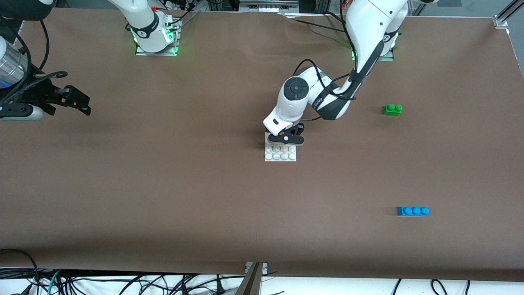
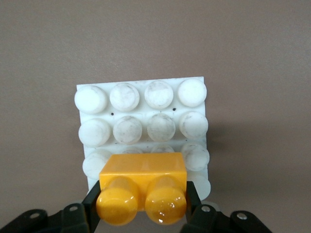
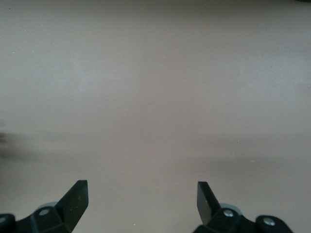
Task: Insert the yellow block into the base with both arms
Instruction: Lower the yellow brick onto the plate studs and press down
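My left gripper [image 1: 285, 139] is shut on the yellow block [image 2: 143, 179], with a black finger [image 2: 91, 201] on each of its sides. It holds the block upright over the white studded base [image 1: 280, 155], at the rows farther from the front camera. In the left wrist view the block covers part of the base [image 2: 141, 104], and I cannot tell whether they touch. The gripper hides the block in the front view. My right gripper [image 1: 77, 102] is open and empty over bare table at the right arm's end, as its wrist view [image 3: 142, 194] also shows.
A green two-stud brick [image 1: 392, 109] lies toward the left arm's end, farther from the front camera than the base. A blue three-stud brick [image 1: 412, 211] lies at the same end, nearer to the camera. Cables hang at the table's front edge.
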Motion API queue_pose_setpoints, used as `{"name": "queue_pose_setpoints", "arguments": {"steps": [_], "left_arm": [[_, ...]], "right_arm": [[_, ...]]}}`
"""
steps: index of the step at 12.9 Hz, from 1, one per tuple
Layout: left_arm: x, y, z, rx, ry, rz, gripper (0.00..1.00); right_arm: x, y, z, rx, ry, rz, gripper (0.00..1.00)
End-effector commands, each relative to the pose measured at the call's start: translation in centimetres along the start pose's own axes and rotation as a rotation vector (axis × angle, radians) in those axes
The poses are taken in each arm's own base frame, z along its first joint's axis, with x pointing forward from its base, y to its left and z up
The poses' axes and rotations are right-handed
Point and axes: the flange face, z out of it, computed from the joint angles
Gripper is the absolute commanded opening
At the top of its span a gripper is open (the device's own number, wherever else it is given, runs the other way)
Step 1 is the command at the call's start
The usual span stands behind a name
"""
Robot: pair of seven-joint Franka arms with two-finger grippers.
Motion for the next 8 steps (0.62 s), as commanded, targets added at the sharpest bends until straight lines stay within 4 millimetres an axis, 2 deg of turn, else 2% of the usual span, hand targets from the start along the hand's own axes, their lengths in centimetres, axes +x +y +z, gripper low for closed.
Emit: {"name": "queue_pose_setpoints", "arguments": {"steps": [1, 8], "left_arm": [[0.3, 1.2, 0.2, 0.016, 0.013, -0.013, 0.32], [1.2, 0.2, 0.1, 0.029, 0.028, -0.021, 0.32]], "right_arm": [[0.0, 0.1, -0.4, 0.002, 0.002, 0.010, 0.99], [0.0, 0.1, -0.3, 0.002, 0.000, 0.010, 0.99]]}}
